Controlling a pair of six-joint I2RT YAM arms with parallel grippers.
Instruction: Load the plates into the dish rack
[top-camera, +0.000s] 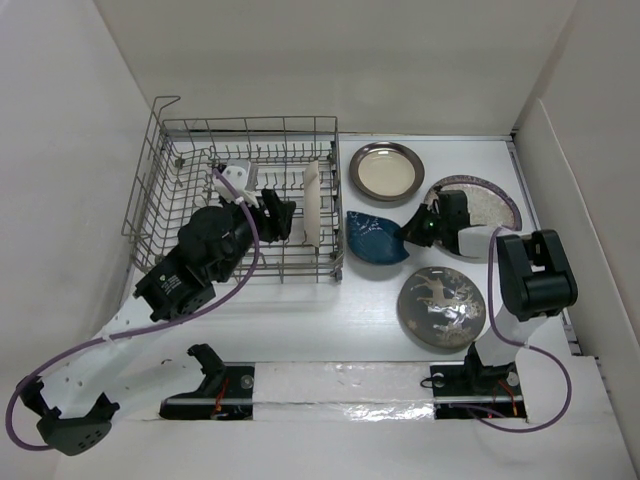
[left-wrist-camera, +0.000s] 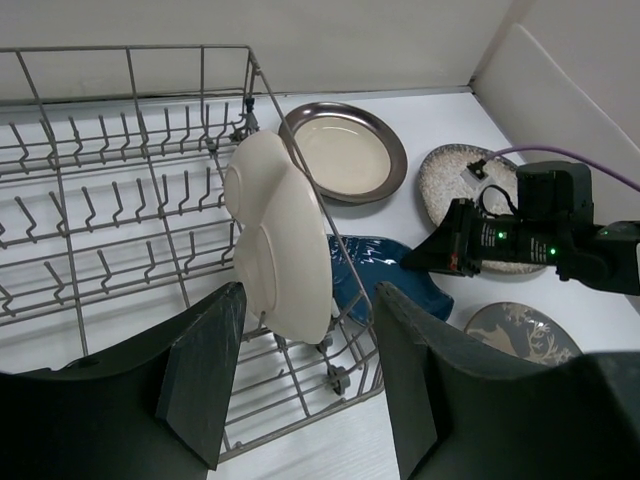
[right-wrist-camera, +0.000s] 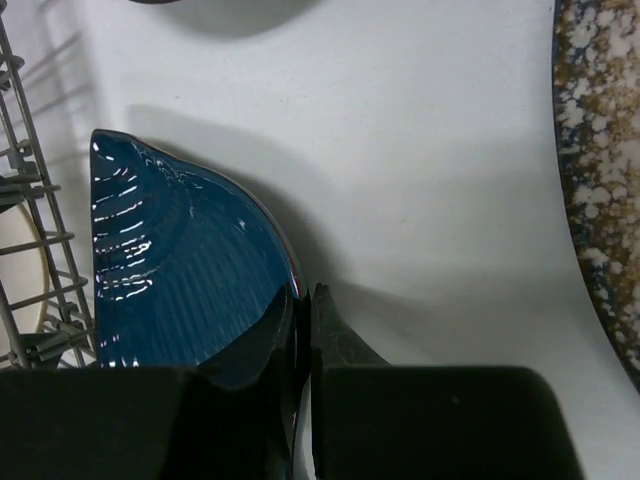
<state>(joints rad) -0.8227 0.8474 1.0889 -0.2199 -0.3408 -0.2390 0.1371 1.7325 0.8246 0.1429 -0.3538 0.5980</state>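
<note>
The large grey wire dish rack in the far-left corner of the counter has open rows of tines on its far side. Near its right wall the cream three-section round plate stands upright, and the left gripper, jaws partly open, hangs just beside it. Toward the right edge the room is tight: the dark blue leaf-shaped dish, pinched at its rim by the right gripper, lies just beside the rack wall. The brown-rimmed beige plate, speckled cream plate and grey reindeer-patterned plate lie close around it.

We see the white surface bearing the dish rack far-left; brown-rimmed plate, speckled plate, blue leaf dish, reindeer plate right.
</note>
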